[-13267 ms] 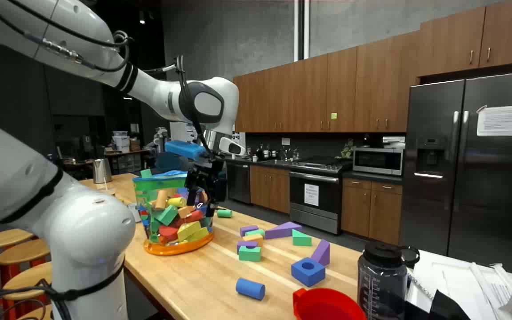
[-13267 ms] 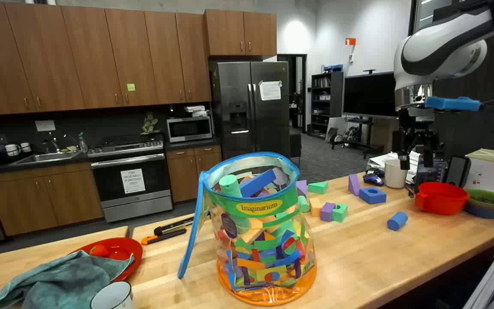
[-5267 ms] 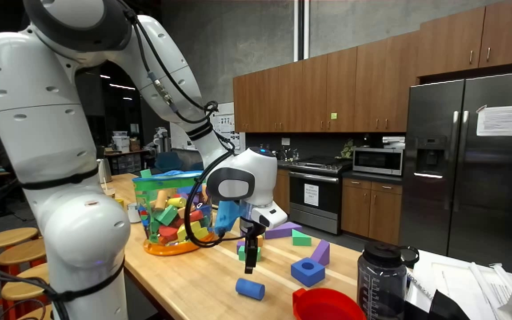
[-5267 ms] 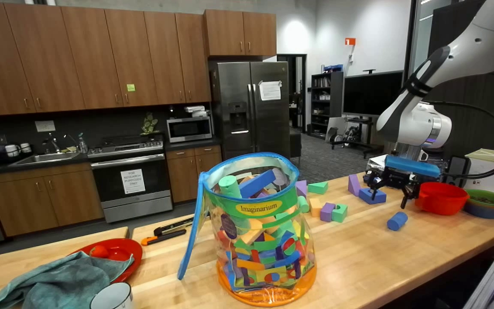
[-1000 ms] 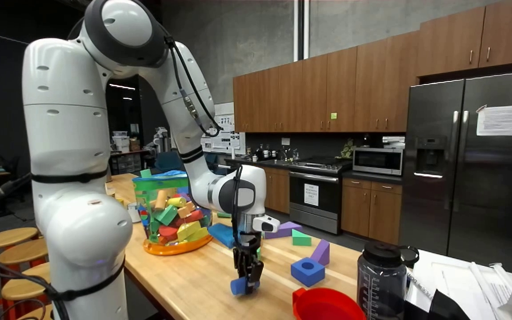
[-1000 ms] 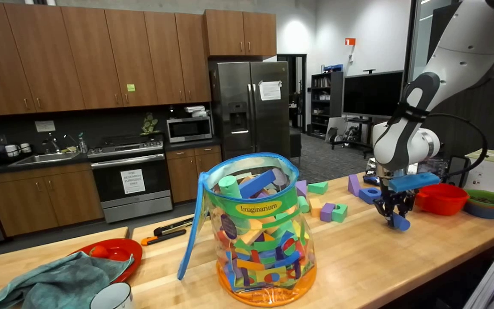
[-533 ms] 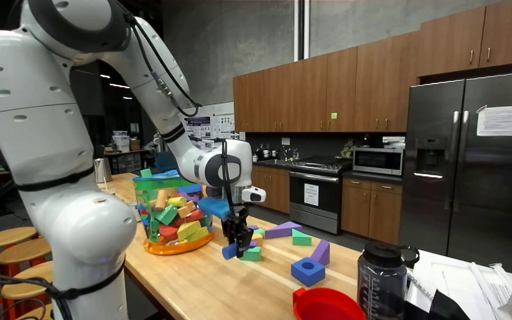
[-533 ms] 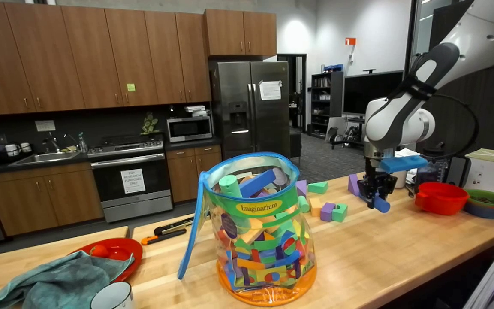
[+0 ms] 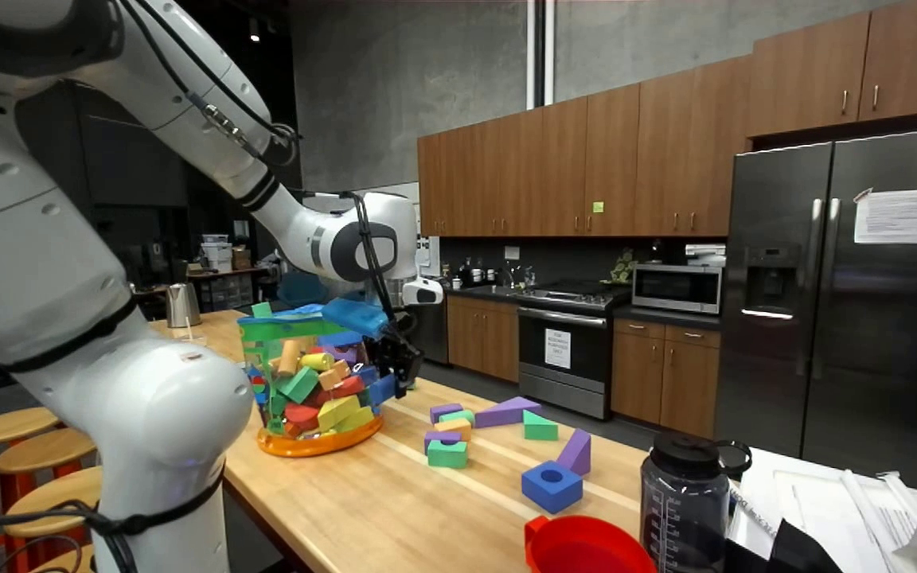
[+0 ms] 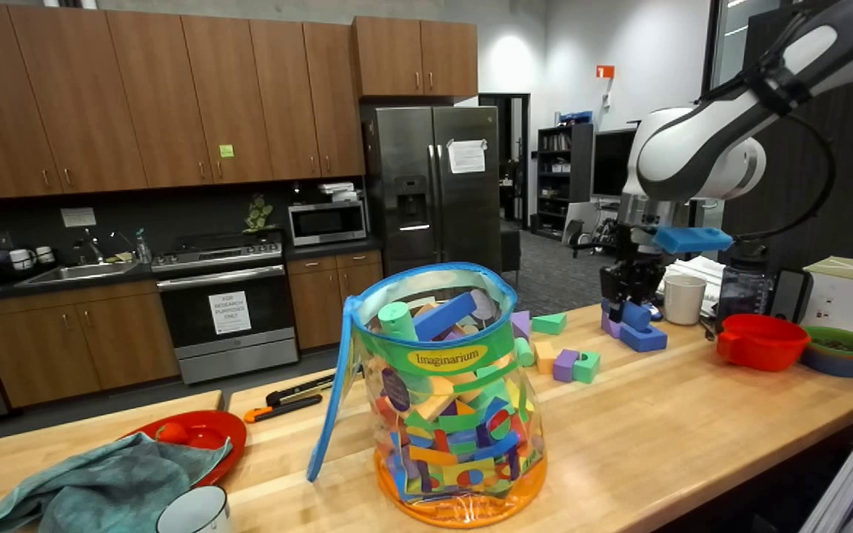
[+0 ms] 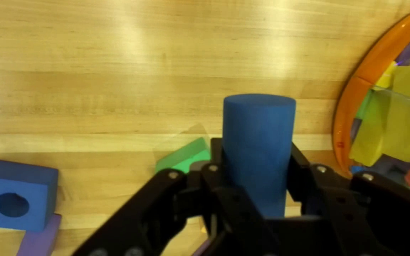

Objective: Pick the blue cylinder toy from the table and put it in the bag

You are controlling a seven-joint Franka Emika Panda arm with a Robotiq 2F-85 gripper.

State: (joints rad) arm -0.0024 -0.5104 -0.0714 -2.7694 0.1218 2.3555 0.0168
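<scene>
The blue cylinder toy [image 11: 258,135] is clamped between the black fingers of my gripper [image 11: 255,158], one end sticking out past them. In an exterior view the cylinder [image 10: 634,316] is off the table, lined up with a blue block behind it. Elsewhere the gripper [image 9: 397,380] appears beside the bag [image 9: 299,328], overlapping its edge, with the cylinder [image 9: 381,388] at bag-wall height. The see-through bag [image 10: 447,358], blue-rimmed and green-banded, stands upright with its top open, full of coloured blocks. In the wrist view its orange base [image 11: 345,117] lies at the right.
A blue block with a hole [image 9: 552,487], a green block [image 9: 447,454] and several other loose blocks lie on the table. A red bowl [image 10: 763,340], a dark bottle [image 9: 685,509], a white mug [image 10: 684,298] and a red plate [image 10: 234,444] stand around.
Earlier the cylinder lay on the table with the gripper open above it. The gripper has shut on it, lifted it and carried it up towards the bag.
</scene>
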